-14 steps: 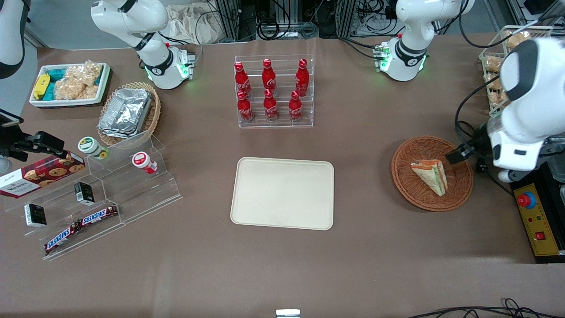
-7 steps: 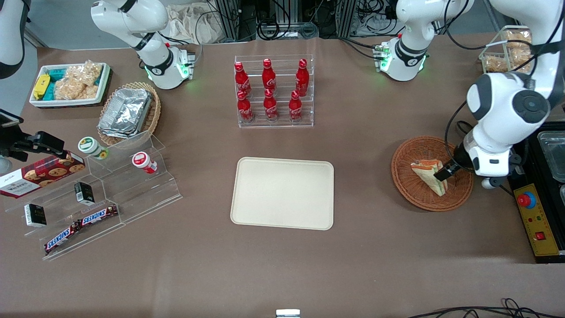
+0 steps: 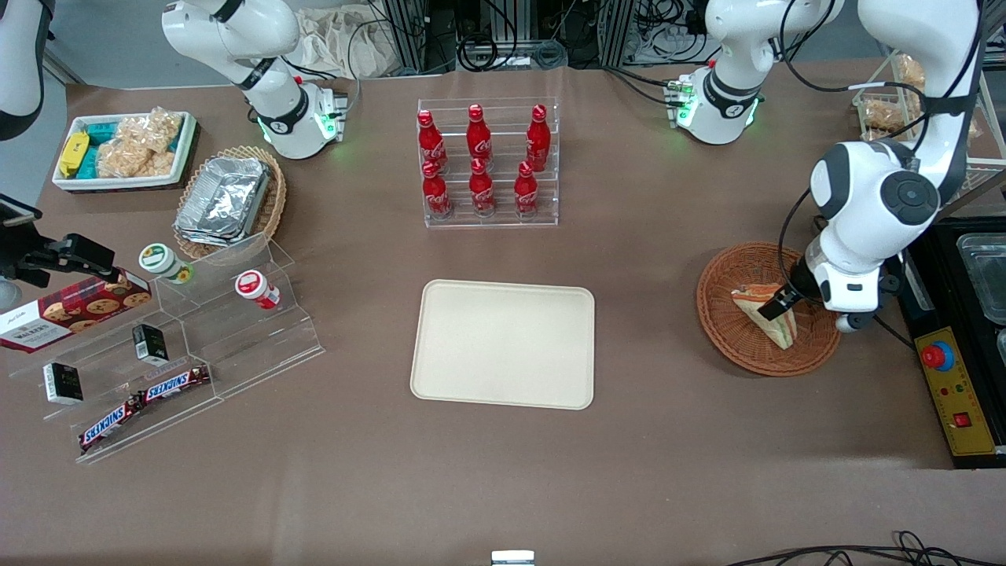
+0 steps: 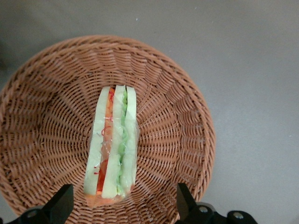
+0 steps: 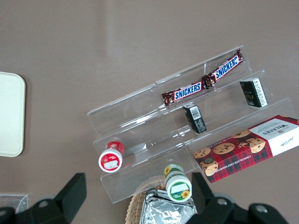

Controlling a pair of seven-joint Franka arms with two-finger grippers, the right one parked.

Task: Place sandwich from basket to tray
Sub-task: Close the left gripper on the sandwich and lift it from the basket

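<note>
Clear-wrapped triangular wedge sandwich [image 4: 113,142] lying in round reddish-brown wicker basket [image 4: 42,116]; gripper [image 4: 120,205] still well above, jaws wide, not yet around it. Grasp, lift, transfer to cream rectangular tray [image 3: 503,343] at 9 o'clock all pending.

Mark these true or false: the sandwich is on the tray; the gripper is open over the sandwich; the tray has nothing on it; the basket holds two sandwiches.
1. The sandwich is on the tray. False: it lies in the basket.
2. The gripper is open over the sandwich. True.
3. The tray has nothing on it. True.
4. The basket holds two sandwiches. False: only one.
</note>
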